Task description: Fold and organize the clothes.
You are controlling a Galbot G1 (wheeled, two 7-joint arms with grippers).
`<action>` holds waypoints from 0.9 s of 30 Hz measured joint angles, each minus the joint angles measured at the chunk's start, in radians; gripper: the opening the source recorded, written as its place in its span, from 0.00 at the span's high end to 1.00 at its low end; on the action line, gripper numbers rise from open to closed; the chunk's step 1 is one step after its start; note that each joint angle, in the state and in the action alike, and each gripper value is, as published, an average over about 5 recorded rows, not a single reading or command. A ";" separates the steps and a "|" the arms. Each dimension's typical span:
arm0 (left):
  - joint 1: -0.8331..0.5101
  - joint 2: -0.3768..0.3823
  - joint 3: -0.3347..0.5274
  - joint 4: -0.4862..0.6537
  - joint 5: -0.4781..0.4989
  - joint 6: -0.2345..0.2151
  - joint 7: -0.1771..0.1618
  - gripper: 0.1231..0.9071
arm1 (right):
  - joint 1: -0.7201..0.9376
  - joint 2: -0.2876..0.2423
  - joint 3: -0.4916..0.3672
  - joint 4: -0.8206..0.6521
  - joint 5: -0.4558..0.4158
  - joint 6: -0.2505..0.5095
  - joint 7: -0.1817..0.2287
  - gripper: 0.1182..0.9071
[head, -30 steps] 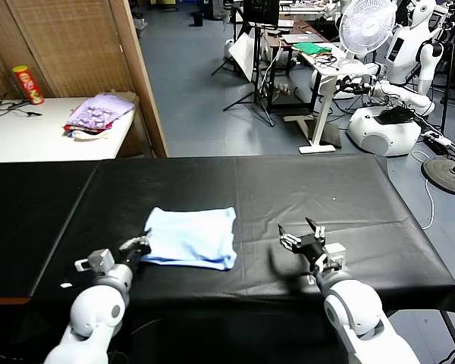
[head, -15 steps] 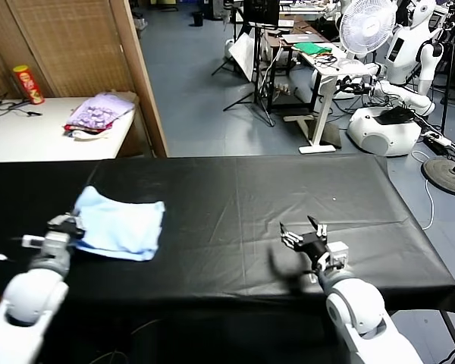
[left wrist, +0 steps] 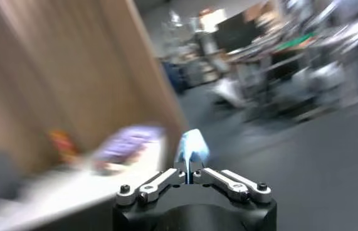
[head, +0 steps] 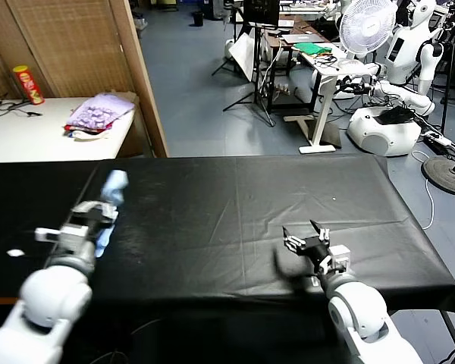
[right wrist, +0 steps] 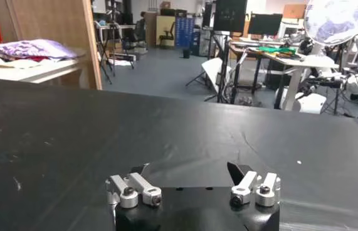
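While clamped: left end effector (head: 100, 214) (T-shirt (head: 114, 186))

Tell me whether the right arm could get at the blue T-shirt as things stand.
Probably not. The T-shirt is bunched in the shut left pincer at the far left of the black table, while the open right pincer sits near the front right. Nothing lies between them, but about half the table width does.

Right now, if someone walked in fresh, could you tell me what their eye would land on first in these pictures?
Most likely the pale blue T-shirt, bunched up and lifted off the black table at its left edge, pinched in the shut jaws of the left gripper. Next, the right gripper, resting low near the table's front right with its jaws wide open and empty. Beyond, a purple-and-white heap of clothes lies on a white side table.
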 joint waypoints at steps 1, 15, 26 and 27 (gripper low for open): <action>-0.006 -0.025 0.030 0.001 -0.002 -0.015 0.001 0.98 | -0.002 0.001 0.000 0.000 -0.001 0.000 0.000 0.14; 0.012 -0.283 0.297 0.100 0.142 -0.326 0.163 0.49 | 0.029 0.003 -0.057 -0.020 0.095 -0.021 -0.030 0.14; 0.070 -0.258 0.248 0.065 0.152 -0.470 0.173 0.14 | 0.171 0.068 -0.209 -0.133 0.299 -0.061 0.007 0.14; 0.078 -0.257 0.239 0.062 0.156 -0.475 0.168 0.14 | 0.188 0.079 -0.223 -0.153 0.314 -0.061 0.012 0.14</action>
